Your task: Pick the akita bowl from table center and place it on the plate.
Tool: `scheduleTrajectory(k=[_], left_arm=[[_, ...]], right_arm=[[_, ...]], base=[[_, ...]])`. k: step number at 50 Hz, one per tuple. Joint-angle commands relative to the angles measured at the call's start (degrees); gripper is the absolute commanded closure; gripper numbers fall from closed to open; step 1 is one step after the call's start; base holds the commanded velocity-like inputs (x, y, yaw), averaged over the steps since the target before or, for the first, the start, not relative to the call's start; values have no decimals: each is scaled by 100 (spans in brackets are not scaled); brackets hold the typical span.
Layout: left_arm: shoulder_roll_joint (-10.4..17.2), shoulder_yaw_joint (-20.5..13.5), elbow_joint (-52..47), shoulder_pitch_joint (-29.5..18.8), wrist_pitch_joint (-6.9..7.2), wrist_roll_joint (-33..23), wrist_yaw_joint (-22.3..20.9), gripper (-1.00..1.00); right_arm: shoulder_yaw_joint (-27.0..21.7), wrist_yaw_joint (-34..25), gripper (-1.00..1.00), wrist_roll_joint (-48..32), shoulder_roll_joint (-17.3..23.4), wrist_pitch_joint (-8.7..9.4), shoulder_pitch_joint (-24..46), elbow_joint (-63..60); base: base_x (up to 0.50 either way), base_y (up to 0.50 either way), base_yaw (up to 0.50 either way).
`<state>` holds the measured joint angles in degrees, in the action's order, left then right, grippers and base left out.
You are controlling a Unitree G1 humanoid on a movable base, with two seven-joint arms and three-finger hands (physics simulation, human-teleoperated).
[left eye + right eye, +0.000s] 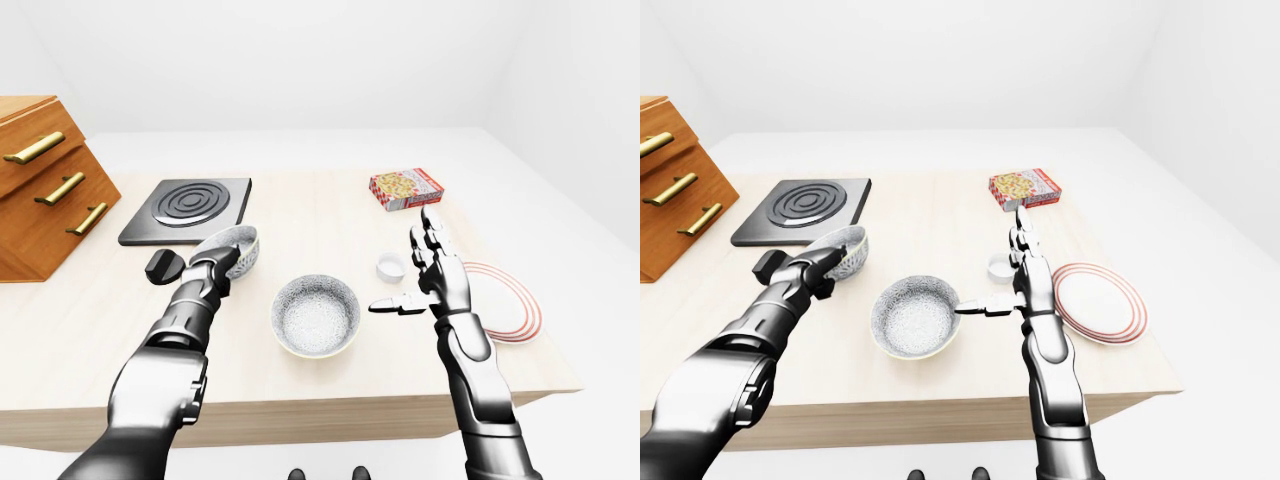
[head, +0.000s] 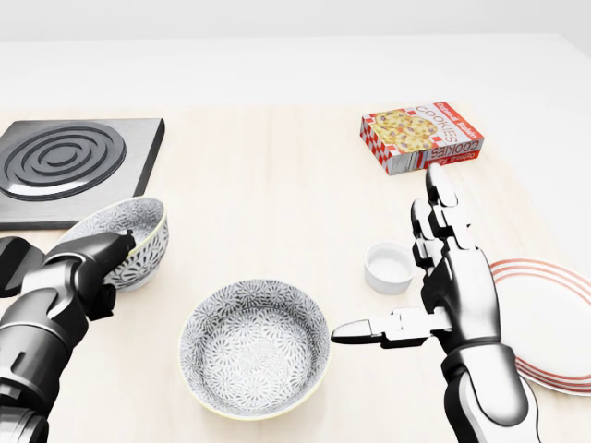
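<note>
A grey-patterned akita bowl (image 2: pixel 254 349) stands upright at the table's centre. A second, similar bowl (image 2: pixel 138 231) is tilted at the left of the head view, and my left hand (image 2: pixel 102 263) is shut on its near rim. My right hand (image 2: pixel 417 300) is open just right of the centre bowl, fingers pointing up and thumb reaching toward the bowl's rim without touching it. The white plate with red rings (image 2: pixel 545 277) lies to the right of that hand, near the table's right edge.
A small white cup (image 2: pixel 388 266) sits between the centre bowl and the plate, close to my right fingers. A cookie box (image 2: pixel 422 137) lies above it. A black hob (image 2: pixel 69 166) and a wooden drawer cabinet (image 1: pixel 40 190) occupy the left.
</note>
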<state>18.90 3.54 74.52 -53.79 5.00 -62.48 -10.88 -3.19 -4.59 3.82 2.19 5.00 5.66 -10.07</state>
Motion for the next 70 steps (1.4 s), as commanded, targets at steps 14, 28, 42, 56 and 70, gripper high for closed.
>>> scheduleTrajectory(k=[14, 28, 42, 56, 70], left_arm=[[59, 60, 88, 71, -382, -206, -31, 100], [311, 189, -434, 363, -1000, -751, 211, 100], [630, -1343, -7255, 2748, -1000, -537, -2912, 100], [501, -1364, -8178, 2615, -1000, -215, -2912, 100], [87, -1062, -8530, 2443, -1000, -192, -2912, 100]], right_arm=[[13, 25, -100, -4, -11, 0, 39, 39], [33, 55, -100, -3, -19, 0, 69, -70], [85, 97, -100, -46, -44, 0, 122, -146], [169, 43, -100, -247, 2, 0, 196, -331], [139, -1204, -100, -1858, 705, 0, 1759, -232]], base=[[0, 0, 0], [0, 0, 0], [0, 0, 0], [0, 0, 0], [0, 0, 0]])
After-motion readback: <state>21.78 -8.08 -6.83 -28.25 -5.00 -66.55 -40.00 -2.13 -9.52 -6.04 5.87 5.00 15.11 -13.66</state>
